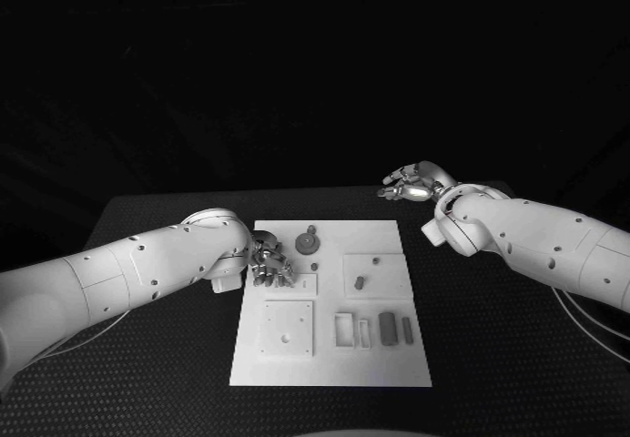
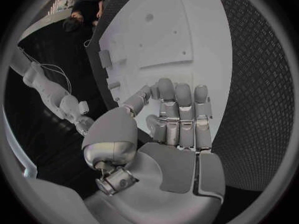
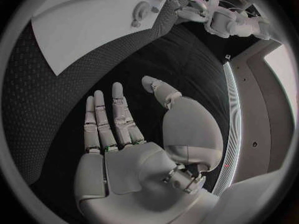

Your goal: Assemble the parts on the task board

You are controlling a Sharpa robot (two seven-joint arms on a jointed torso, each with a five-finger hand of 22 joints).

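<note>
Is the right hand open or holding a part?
Open. The right hand has its fingers straight and apart with nothing in the palm, over bare table off the board.

The head camera looked steeply down at the worktop (image 1: 157,364) and task board (image 1: 331,360) from above. Each wrist camera sat close behind its own robot hand; all three shared the board.

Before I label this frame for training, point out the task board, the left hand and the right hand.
task board (image 1: 381,364): head view, bare near-right corner of the white plate.
left hand (image 1: 270,259): head view, middle of the silver fingers.
right hand (image 1: 415,183): head view, middle of the hand.
</note>
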